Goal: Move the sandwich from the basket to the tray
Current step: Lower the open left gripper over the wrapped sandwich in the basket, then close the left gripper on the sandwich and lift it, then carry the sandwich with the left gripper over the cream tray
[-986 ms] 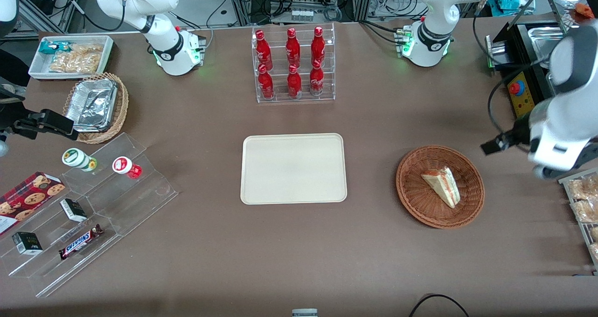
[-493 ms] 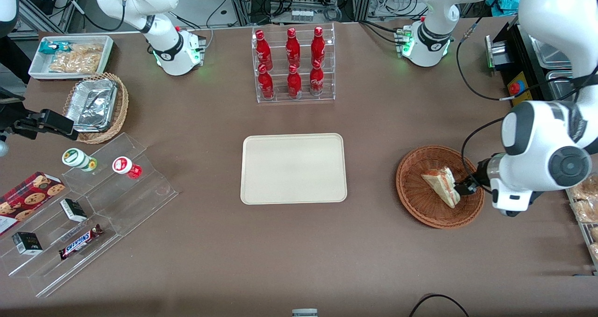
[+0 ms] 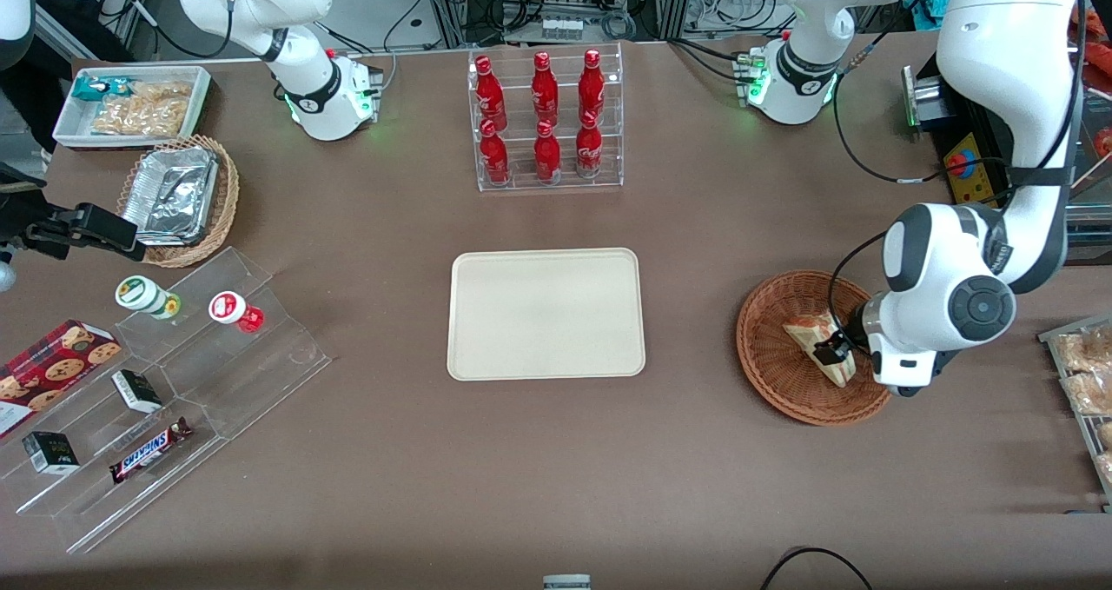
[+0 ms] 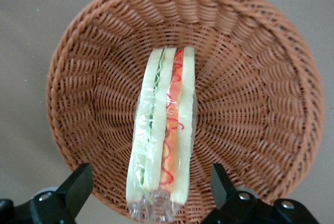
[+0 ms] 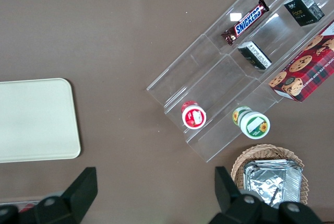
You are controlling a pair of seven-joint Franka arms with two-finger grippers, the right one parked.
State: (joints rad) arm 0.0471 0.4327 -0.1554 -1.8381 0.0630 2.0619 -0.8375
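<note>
Hanging over the basket [image 4: 250, 104], my gripper [image 4: 148, 192] has its fingers [image 4: 78, 185] spread wide. Between them, just under me, the sandwich [image 4: 164, 130] lies in the basket. The tray [image 3: 546, 314] sits well apart.

**Layout around my gripper**

I see my gripper [image 4: 148, 195] above the basket [image 3: 769, 373], its spread fingers [image 4: 78, 182] on either side of the sandwich [image 4: 164, 135], which lies in the basket directly beneath it. The tray [image 3: 546, 314] sits well apart from the gripper, toward the parked arm's end.
</note>
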